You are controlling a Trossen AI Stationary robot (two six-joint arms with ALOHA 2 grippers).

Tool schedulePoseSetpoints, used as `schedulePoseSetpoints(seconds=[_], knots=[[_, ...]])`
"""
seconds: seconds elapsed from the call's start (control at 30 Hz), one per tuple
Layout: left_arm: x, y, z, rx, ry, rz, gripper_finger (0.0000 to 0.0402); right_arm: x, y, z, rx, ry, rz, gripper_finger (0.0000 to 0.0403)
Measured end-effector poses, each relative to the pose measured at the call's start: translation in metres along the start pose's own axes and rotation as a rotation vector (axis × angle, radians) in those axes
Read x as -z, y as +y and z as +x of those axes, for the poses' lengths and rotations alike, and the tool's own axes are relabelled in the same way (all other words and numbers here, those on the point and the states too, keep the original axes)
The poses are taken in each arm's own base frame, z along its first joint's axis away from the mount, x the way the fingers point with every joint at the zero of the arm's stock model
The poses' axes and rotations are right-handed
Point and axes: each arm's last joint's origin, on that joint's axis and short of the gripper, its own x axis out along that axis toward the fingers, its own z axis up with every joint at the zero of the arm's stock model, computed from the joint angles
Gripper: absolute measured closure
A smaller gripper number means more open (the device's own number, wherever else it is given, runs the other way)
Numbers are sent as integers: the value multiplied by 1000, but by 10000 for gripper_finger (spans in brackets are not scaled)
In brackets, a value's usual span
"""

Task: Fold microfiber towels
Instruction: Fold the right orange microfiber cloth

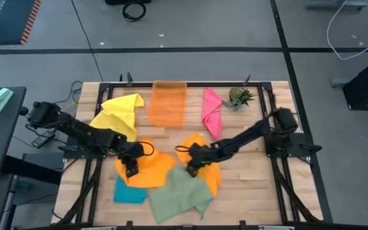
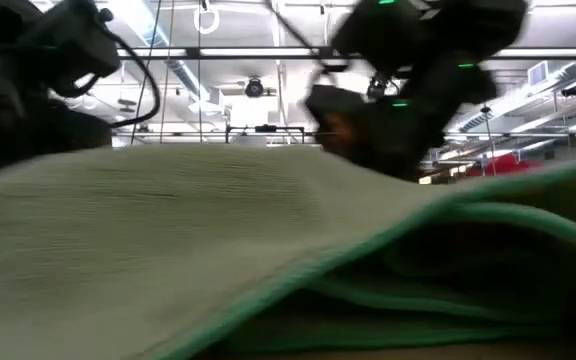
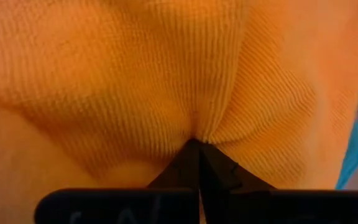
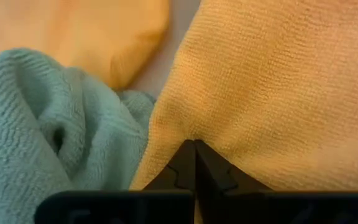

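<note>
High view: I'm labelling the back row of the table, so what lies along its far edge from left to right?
yellow towel → orange tray → pink towel → small green plant

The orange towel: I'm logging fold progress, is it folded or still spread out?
Not folded: the orange towel lies loose and rumpled, the left gripper pinching it.
</note>
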Motion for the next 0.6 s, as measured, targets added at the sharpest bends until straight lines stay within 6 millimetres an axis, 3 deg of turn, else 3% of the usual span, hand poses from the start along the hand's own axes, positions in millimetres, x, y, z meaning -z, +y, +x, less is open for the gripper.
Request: schedulePoseSetpoints(seconds=[0.17, 0.3, 0.47, 0.6], knots=[[-5, -18, -31, -160, 2, 105, 397, -51, 24, 16, -92, -25, -185, 396], [-20, -34, -54, -314, -157, 226, 397, -86, 32, -7, -95, -40, -235, 397], [-44, -50, -61, -306, -447, 379, 397, -89, 23, -54, 39, 14, -212, 397], [-65, -45, -48, -267, -618, 419, 398, -77, 4, -82, 205, 62, -151, 387]])
